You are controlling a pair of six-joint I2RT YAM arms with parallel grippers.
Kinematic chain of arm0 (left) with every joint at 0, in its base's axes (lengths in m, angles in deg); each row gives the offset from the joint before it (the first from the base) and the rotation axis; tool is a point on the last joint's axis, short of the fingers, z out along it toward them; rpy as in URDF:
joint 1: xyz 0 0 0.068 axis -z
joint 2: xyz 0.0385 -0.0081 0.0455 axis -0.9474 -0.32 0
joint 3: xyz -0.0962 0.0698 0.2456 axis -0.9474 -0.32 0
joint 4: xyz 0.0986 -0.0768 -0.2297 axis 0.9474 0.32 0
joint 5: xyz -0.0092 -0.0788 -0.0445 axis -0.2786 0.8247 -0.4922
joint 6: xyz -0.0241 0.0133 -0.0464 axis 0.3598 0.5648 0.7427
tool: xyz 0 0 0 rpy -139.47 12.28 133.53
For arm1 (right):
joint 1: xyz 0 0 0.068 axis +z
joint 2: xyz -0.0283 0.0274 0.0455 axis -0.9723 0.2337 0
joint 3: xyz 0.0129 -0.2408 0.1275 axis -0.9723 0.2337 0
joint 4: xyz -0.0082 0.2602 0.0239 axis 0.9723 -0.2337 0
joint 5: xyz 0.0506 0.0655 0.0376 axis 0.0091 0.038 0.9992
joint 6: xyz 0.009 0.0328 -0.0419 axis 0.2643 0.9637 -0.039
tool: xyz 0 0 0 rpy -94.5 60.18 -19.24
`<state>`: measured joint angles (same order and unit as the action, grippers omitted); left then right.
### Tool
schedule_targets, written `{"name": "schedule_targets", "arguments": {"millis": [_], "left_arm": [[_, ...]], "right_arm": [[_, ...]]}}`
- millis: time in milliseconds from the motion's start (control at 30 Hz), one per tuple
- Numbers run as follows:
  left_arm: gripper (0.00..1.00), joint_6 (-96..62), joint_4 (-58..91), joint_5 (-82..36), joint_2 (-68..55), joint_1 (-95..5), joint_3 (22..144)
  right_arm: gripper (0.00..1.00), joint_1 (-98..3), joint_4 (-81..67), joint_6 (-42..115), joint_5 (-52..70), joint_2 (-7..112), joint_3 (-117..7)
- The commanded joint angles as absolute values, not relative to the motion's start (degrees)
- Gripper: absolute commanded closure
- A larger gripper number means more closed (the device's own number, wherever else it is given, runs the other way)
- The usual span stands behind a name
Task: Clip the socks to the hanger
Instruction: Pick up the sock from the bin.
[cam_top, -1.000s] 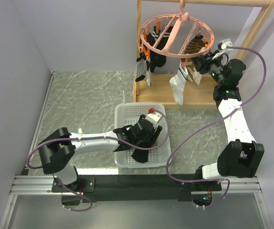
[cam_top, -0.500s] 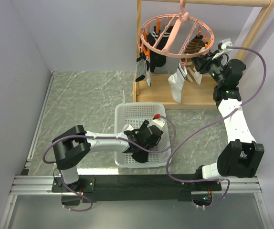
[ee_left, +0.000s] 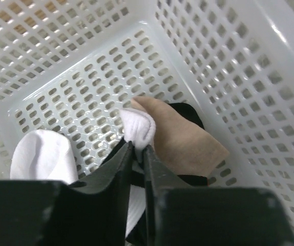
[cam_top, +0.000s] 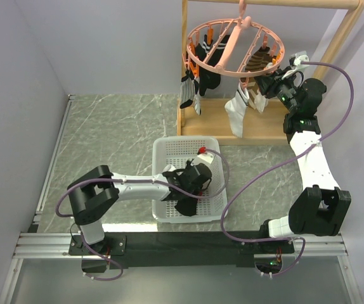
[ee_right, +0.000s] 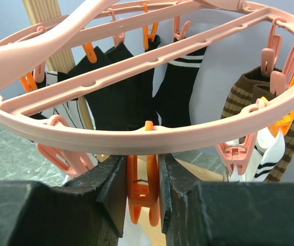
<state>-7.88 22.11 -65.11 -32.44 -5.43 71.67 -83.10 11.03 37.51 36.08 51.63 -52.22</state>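
Note:
The pink ring hanger (cam_top: 236, 47) hangs from a wooden rack, with black, brown and white striped socks (cam_top: 236, 111) clipped round its rim (ee_right: 137, 141). My right gripper (ee_right: 141, 164) is at the ring's near rim, shut on an orange clip (ee_right: 143, 197) that hangs under it. My left gripper (ee_left: 138, 147) is down inside the white basket (cam_top: 158, 164), shut on a fold of a white sock (ee_left: 139, 125). Under that sock lie a tan-soled black sock (ee_left: 183, 138) and, to the left, another white sock (ee_left: 42, 156). In the top view the left gripper (cam_top: 191, 183) covers most of these.
The light wooden rack (cam_top: 344, 35) stands at the back right on a wooden base (cam_top: 214, 117). The basket's perforated walls (ee_left: 229, 66) rise close round the left gripper. Purple cables loop beside both arms. Grey walls close in left and right.
My left gripper has gone from open to shut on the white sock in the basket, with the arm drawn slightly back. The right arm has held still on the clip.

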Motion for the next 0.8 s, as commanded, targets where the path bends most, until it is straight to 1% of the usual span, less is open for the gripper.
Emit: {"name": "schedule_targets", "arguments": {"millis": [0, 67, 133, 167, 267, 400, 600, 633, 767], "left_arm": [[0.82, -5.23, 19.26, -63.88, -28.14, -7.35, 70.12], [0.87, -4.71, 17.16, -61.77, -26.82, -8.4, 69.07], [0.98, -4.53, 14.35, -58.08, -24.19, -10.16, 66.87], [0.99, -4.53, 13.38, -57.11, -23.22, -10.86, 66.0], [1.0, -5.49, 10.21, -55.0, -19.53, -12.97, 63.18], [0.99, -9.62, 7.23, -54.38, -14.96, -13.42, 61.77], [0.99, -16.39, -8.14, -46.13, -8.11, -13.42, 56.32], [0.99, -17.44, -12.6, -44.9, -7.57, -13.5, 55.54], [0.99, -20.78, -22.54, -39.27, -6.42, -13.5, 54.65]], "right_arm": [[1.0, -82.38, 10.95, 38.11, 36.19, 52.41, -54.42], [1.0, -82.38, 11.04, 38.29, 36.1, 52.5, -54.42], [1.0, -82.38, 11.13, 38.38, 36.19, 52.5, -54.42], [1.0, -82.38, 11.13, 38.46, 36.27, 52.5, -54.42], [1.0, -82.46, 11.13, 38.55, 36.36, 52.41, -54.42], [1.0, -82.46, 11.22, 39.34, 36.54, 52.41, -54.51], [1.0, -82.38, 11.74, 41.27, 37.06, 52.42, -54.86], [1.0, -82.46, 11.92, 41.54, 37.07, 52.59, -54.86], [1.0, -82.38, 12.09, 42.94, 37.33, 52.77, -55.3]]}}
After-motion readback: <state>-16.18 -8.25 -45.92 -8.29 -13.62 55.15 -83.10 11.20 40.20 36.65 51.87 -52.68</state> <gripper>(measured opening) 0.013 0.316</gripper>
